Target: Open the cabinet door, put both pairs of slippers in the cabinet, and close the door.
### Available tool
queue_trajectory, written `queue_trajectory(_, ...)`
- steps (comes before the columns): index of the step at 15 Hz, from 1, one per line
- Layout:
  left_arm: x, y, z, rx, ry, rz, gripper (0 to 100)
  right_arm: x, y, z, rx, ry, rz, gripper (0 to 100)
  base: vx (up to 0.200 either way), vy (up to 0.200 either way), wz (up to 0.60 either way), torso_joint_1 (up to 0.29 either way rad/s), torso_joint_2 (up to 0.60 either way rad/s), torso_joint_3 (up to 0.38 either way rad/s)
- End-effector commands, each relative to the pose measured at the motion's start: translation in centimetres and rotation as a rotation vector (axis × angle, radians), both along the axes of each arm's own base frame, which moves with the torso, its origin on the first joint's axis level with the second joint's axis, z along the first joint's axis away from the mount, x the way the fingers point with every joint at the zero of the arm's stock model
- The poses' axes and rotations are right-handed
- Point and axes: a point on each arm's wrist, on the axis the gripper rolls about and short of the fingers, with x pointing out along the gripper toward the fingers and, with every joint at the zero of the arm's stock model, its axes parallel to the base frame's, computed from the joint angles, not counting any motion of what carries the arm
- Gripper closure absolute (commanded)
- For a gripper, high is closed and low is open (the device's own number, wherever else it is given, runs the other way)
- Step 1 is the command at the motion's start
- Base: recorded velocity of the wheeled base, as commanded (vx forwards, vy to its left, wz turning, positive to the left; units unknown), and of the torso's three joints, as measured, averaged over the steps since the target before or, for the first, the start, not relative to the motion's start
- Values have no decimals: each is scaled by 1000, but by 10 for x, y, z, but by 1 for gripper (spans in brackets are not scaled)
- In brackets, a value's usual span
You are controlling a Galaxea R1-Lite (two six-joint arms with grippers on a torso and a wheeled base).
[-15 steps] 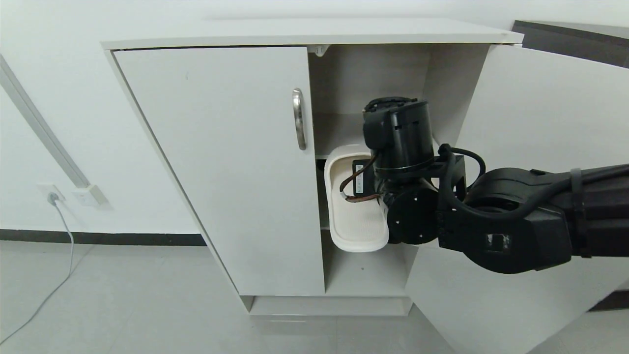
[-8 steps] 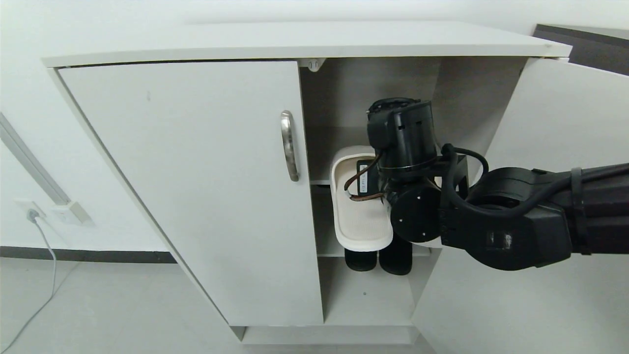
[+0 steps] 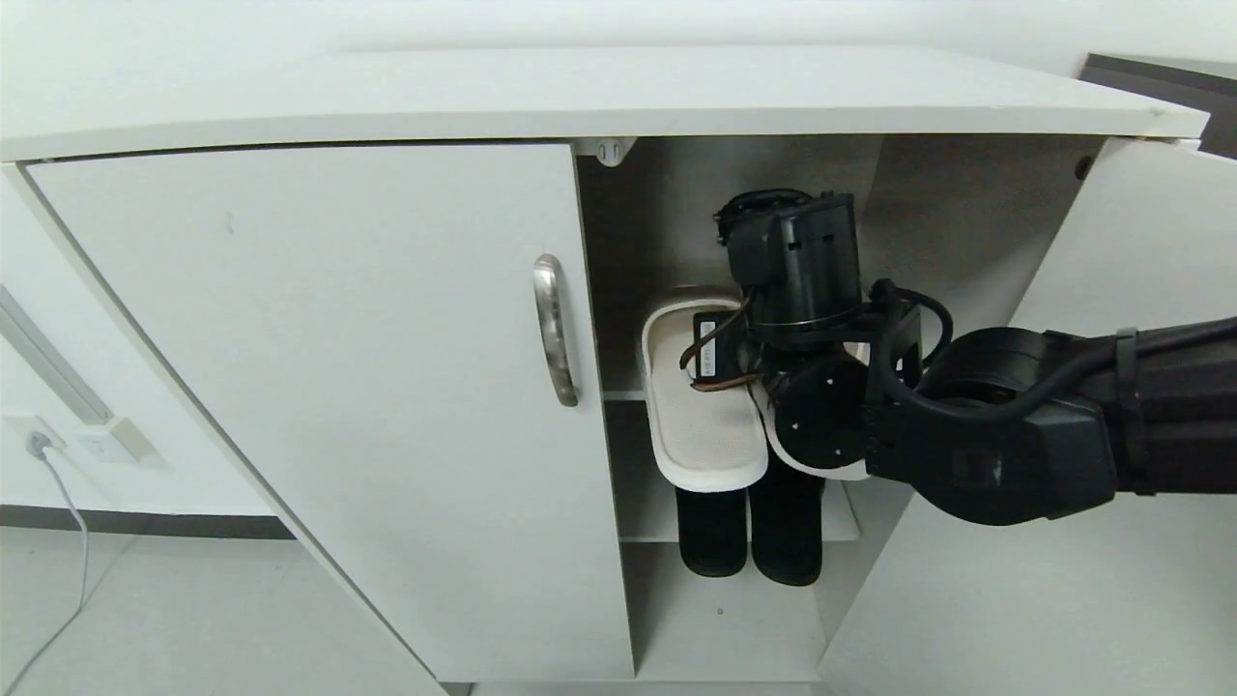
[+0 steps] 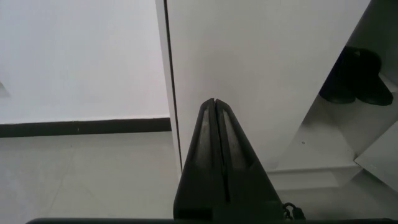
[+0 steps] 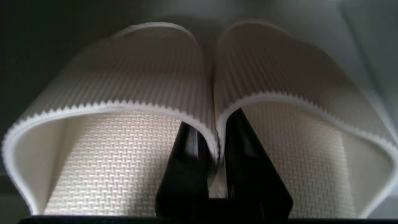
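White slippers go in: the right gripper pinches the pair of white slippers by the two inner strap edges, one finger inside each slipper, holding them side by side at the mouth of the white cabinet. The move ahead turns on one line. The slippers' long axis runs near to far, toes aimed into the right-hand compartment and heels hanging toward the near side, with the upper shelf straight beyond the gripper. Whether the toes already rest on that shelf is hard to judge, since the wrist hides them.

The right arm is plainly the nearer one. The left gripper hangs empty with its fingers pressed together, low in front of the shut left door.

The slippers look like soft moulded foam, with ribbed straps, saw-toothed strap edges and a woven-pattern footbed. One shelf down sits a pair of black slippers, heels jutting past the lower shelf. The cabinet is flat matte white board. The left door carries a curved brushed-metal handle, and the right door stands swung wide to the right.
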Motion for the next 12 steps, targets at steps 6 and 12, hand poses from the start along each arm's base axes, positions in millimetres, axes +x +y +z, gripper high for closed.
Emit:
queue_trajectory(6, 0, 0, 0, -2, 0, 1, 100, 38, -1, 5, 3, -35, -57, 100, 0, 0, 0, 0, 0, 0)
queue_trajectory(12, 0, 0, 0, -3, 0, 1, 100, 54, -1, 8, 16, -54, -84, 100, 0, 0, 0, 0, 0, 0)
